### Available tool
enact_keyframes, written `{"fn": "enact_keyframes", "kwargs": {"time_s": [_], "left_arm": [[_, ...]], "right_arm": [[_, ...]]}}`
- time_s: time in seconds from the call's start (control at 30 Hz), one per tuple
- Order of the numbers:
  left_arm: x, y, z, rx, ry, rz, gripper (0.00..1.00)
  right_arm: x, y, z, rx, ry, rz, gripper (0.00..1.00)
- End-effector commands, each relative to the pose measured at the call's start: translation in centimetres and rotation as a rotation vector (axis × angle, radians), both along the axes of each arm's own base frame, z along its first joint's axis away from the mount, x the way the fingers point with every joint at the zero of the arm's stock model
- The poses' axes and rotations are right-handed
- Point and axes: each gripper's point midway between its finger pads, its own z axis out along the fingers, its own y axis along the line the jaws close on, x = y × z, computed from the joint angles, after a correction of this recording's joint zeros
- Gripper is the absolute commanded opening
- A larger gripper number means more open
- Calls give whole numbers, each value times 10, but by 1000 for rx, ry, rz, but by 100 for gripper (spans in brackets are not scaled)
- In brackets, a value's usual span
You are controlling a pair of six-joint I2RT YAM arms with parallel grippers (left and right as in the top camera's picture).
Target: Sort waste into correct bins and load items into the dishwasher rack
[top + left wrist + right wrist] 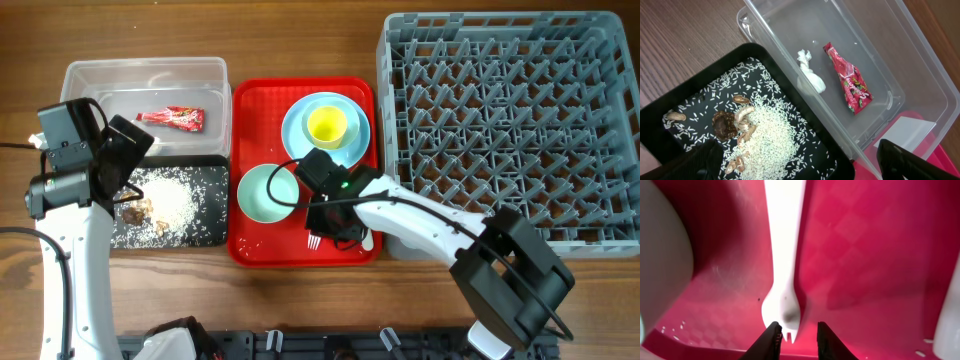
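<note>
Right gripper (799, 340) slightly parted at the white fork (782, 300) on the red tray (865, 255).
Its narrow gap frames the tines without pinching them. The left gripper (800, 165) hangs wide open, empty, above the black tray (690, 95) of rice (775, 135) and the clear tub (865, 30) holding the red wrapper (850, 82) and the white scrap (810, 80).

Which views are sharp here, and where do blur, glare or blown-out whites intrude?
Overhead: evenly lit and sharp, pegs of the dishwasher rack crisp. Left wrist: rice grains in focus, faint glare on the wall of the clear tub. Right wrist: too close, the white fork soft and blown out, the red tray a blurred wash.
</note>
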Motion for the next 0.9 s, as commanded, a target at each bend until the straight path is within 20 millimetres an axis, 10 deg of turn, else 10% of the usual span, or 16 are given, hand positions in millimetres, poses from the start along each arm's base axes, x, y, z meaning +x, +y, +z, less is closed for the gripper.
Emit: {"fn": "enact_keyframes", "kwargs": {"time_s": [0.0,0.17,0.43,0.6,0.87], "left_arm": [[1,2,7,16,-15,-6,100],[1,2,7,16,-15,-6,100],[1,2,7,16,-15,-6,100],[1,2,7,16,-15,-6,100],[1,2,7,16,-15,-6,100]], "right_arm": [[-4,10,6,8,-37,-2,27],[-6,5,-14,-58,-12,-118,43],[2,4,-23,-60,-50,-178,41],[3,5,-23,-51,-51,-175,12],[5,18,13,42,-99,-70,5]]}}
